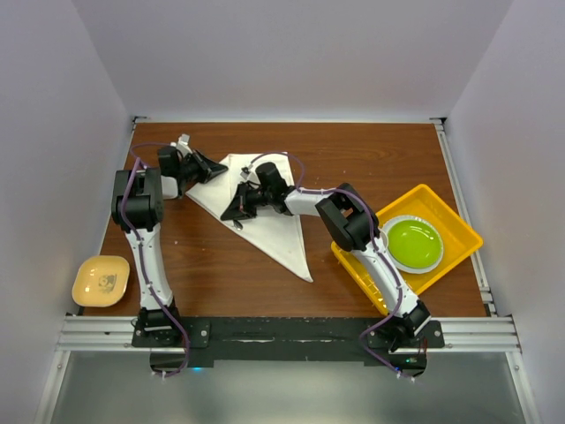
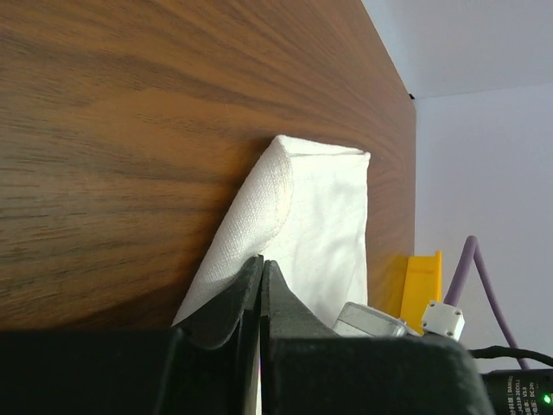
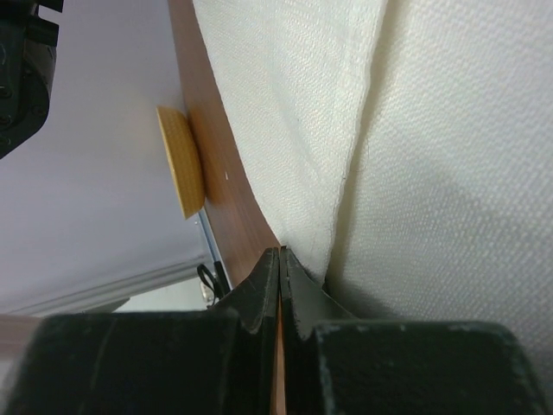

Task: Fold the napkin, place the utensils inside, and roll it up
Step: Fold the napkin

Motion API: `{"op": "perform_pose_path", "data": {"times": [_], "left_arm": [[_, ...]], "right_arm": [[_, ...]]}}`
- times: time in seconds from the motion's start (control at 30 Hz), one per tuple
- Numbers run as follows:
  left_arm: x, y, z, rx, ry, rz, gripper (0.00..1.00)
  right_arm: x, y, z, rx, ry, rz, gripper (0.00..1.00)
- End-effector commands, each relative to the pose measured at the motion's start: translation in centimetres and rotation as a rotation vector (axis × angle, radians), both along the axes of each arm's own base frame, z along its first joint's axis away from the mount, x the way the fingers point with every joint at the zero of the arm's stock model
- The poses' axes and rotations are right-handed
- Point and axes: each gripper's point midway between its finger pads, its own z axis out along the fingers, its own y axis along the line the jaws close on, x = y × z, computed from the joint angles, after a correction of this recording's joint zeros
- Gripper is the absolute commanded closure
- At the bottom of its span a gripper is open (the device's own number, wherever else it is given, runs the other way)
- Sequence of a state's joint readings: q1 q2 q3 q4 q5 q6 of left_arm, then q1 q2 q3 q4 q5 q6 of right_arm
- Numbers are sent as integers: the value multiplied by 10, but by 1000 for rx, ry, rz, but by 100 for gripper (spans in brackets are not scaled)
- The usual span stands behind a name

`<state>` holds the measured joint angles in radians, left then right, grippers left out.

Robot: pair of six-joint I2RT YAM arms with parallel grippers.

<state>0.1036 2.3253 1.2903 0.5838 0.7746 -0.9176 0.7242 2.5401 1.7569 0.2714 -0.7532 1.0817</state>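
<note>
Two pincers sit shut at the white napkin point(image 1: 278, 225), which lies folded into a long triangle left of centre on the desk point(image 1: 371, 159): the left pincer point(image 1: 222, 169) seems to nip a raised fold at the far corner, and the right pincer point(image 1: 227, 215) is closed tight at the left edge, though we cannot tell whether it caught cloth. If it missed, or took only the top layer, we judge a pull would peel the fold open or skew the triangle.
</note>
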Motion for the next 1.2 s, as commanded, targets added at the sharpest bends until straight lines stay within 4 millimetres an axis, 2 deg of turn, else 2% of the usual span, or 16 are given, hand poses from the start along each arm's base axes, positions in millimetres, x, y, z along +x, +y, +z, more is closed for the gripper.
{"op": "perform_pose_path", "data": {"times": [0.0, 0.1, 0.23, 0.37, 0.6, 0.7, 0.8, 0.87, 0.9, 0.93, 0.97, 1.03, 1.07, 1.1, 1.13, 1.17], "left_arm": [[13, 2, 11, 18, -60, 14, 93], [20, 0, 24, 4, -78, 10, 90], [33, 1, 28, -5, -88, 22, 89], [29, 0, 0, -6, -34, 23, 89], [25, -1, -29, 17, 25, 26, 89], [31, 2, -21, 25, 9, 34, 89], [44, 2, 11, 45, -35, 25, 84], [51, 4, 40, 70, -60, 24, 73], [56, 5, 58, 89, -87, 15, 69], [59, 6, 86, 106, -130, 16, 62], [61, 8, 102, 124, -153, 17, 60], [59, 10, 140, 192, -185, 18, 53], [51, 9, 143, 209, -149, 10, 53], [47, 7, 151, 254, -169, 6, 53], [33, 4, 174, 279, -185, 5, 52], [21, -5, 176, 330, -184, -14, 52]], "right_arm": [[-7, -3, 6, -2, 5, 13, 100], [-8, -3, 8, 2, 5, 18, 100], [-8, -4, 10, 5, 4, 24, 100], [-9, -4, 12, 8, 9, 30, 100], [-10, -4, 11, 9, 17, 37, 100], [-12, -3, 14, 17, 14, 47, 100], [-9, -3, 26, 9, -4, 60, 100], [-4, 2, 48, 21, -41, 69, 98], [-5, 1, 53, 7, -44, 82, 95], [-4, 1, 67, 10, -63, 89, 89], [3, 2, 86, 20, -100, 90, 86], [3, -9, 104, 3, -99, 105, 79], [3, -16, 129, 21, -125, 105, 78], [0, -29, 134, -7, -124, 114, 75], [6, -48, 131, -49, -120, 87, 71], [7, -67, 158, -57, -218, 87, 67]]}}
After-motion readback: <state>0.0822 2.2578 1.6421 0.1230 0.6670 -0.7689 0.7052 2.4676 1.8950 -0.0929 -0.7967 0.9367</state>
